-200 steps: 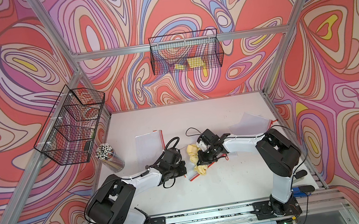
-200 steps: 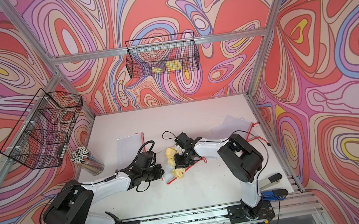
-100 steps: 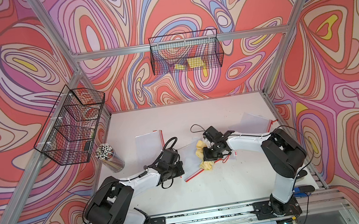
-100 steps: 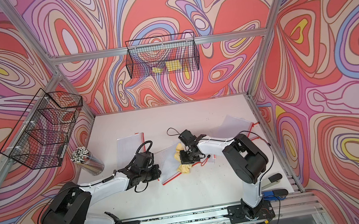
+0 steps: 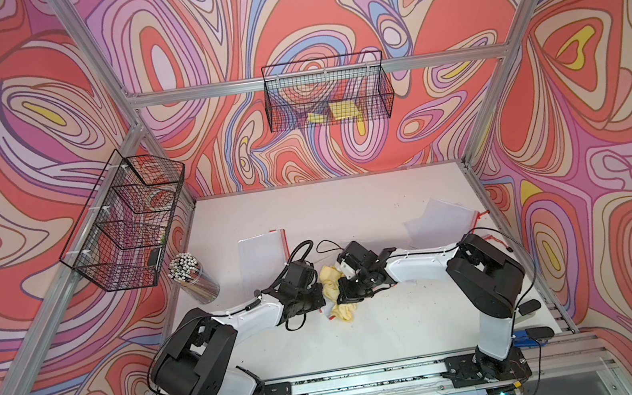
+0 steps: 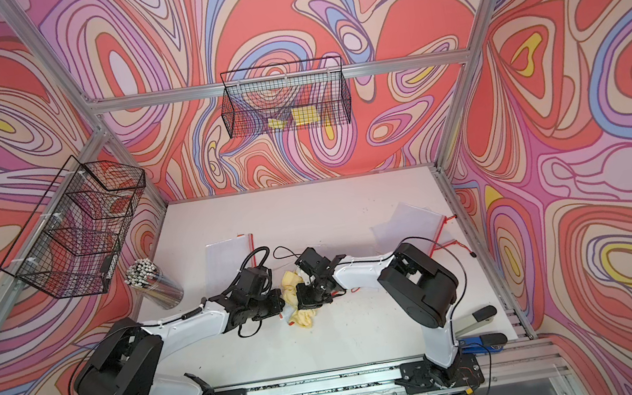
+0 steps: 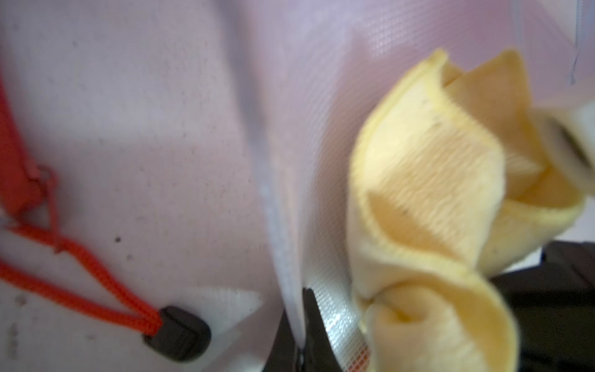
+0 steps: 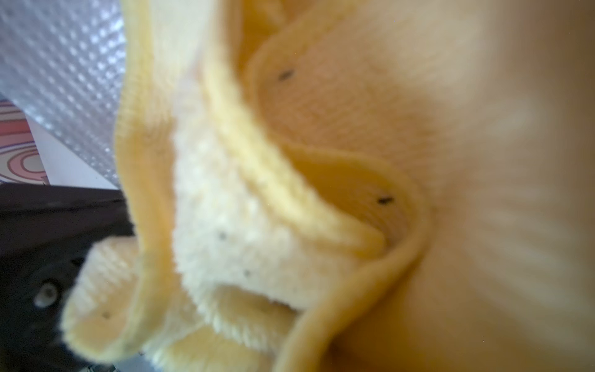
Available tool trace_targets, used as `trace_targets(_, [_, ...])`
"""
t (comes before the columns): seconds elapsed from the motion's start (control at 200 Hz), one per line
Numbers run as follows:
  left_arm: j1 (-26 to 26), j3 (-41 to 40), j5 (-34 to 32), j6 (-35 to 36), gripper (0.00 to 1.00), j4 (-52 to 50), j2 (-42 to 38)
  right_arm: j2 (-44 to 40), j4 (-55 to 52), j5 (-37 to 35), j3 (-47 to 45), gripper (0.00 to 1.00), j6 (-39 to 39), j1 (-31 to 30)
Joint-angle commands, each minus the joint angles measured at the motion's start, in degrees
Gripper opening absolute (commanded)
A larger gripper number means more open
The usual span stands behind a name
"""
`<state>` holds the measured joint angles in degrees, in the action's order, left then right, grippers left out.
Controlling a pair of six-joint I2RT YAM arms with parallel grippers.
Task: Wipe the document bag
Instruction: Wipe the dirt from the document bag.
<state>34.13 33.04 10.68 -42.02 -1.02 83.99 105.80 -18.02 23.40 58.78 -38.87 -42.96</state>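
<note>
My left tool was closed narrow on the edge of the document bag. In the left wrist view the clear, grid-textured sheet ran up from between the black fingers. Another bag's red cord with a black toggle lay on the desk to one side of the pinched edge.

My right tool was closed tight on the yellow cloth. The cloth was bunched into folds and filled nearly all of the right wrist view, so I could not see the fingers there. A corner of the bag showed behind it. The cloth rested against the bag's surface just beside my left tool's grip.

In both top views the two tools met tip to tip near the middle of the desk, toward the front rail. The cloth lay between and under them. The bag itself was almost wholly hidden there.

Two more bags lay apart from the work. One with a red zip lay behind my left arm, and another lay near the right rear edge. A clear cup of pens stood at the left edge.
</note>
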Motion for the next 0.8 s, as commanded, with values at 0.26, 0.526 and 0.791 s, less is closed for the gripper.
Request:
trace_targets(0.26, [-1.1,-0.9,-1.7,0.8,0.00,-2.1,-0.6,-6.9,-14.8,-10.8,-7.6,0.00,6.8,17.8])
trace_targets(0.526, [-1.3,-1.3,0.9,-0.7,0.00,1.7,1.6,0.1,-11.5,-6.7,6.3,0.00,2.4,2.4])
trace_targets(0.791, [-1.2,-1.3,1.8,-0.8,0.00,2.6,2.7,8.5,-6.8,-3.6,10.2,0.00,-0.4,-2.3])
